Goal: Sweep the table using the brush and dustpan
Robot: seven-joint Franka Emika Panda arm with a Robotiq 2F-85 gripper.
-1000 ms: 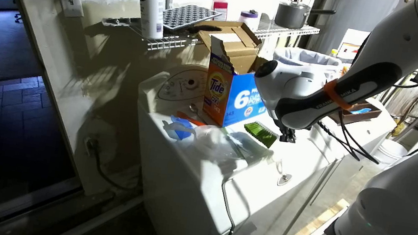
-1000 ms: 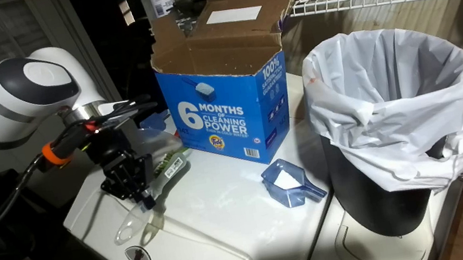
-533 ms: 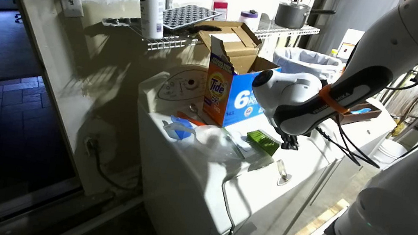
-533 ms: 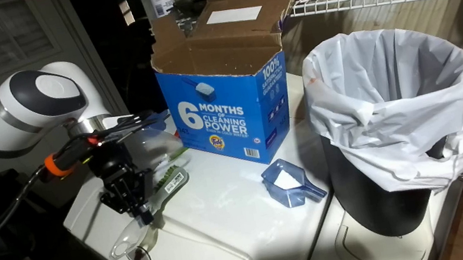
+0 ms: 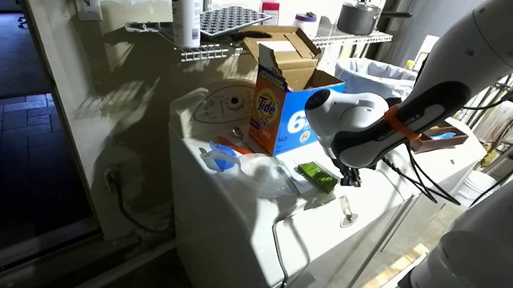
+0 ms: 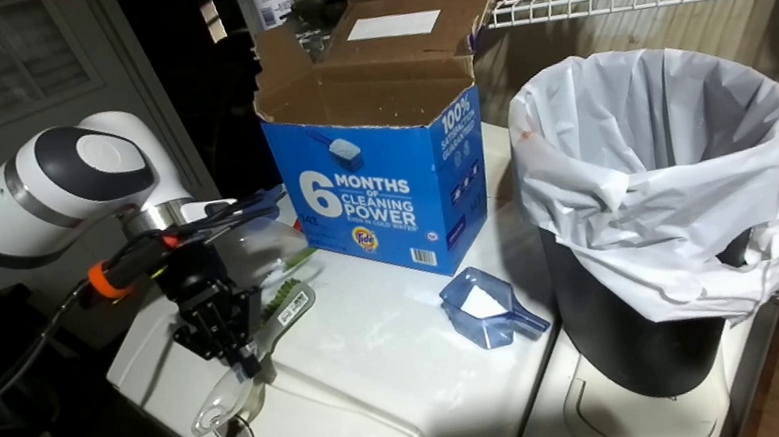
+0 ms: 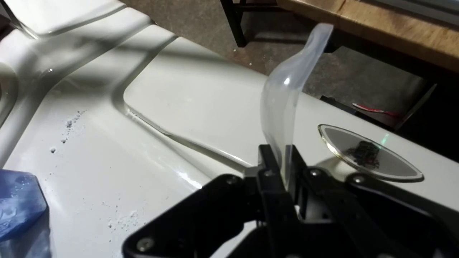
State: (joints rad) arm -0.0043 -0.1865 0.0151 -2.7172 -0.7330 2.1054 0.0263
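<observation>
My gripper (image 7: 276,152) is shut on the clear handle of the brush (image 7: 283,89). The brush's green bristles (image 5: 318,176) face the dustpan side in an exterior view; its grey back with a label (image 6: 290,312) shows in an exterior view. The brush is low over the white table (image 6: 381,354); I cannot tell whether the bristles touch. The clear dustpan (image 5: 262,173) lies on the table beyond the bristles, and partly behind my gripper (image 6: 247,361) in an exterior view (image 6: 263,243). White powder (image 7: 68,123) is scattered on the table in the wrist view.
An open blue-and-orange cardboard box (image 6: 384,188) stands at the back. A blue scoop with white powder (image 6: 487,305) lies in front of it. A lined trash bin (image 6: 638,335) stands beside it. A blue item (image 5: 222,162) and an orange item (image 5: 236,146) lie near the dustpan.
The gripper has come down with the brush, then shifted slightly toward the dustpan. The dustpan, box and blue scoop look unmoved.
</observation>
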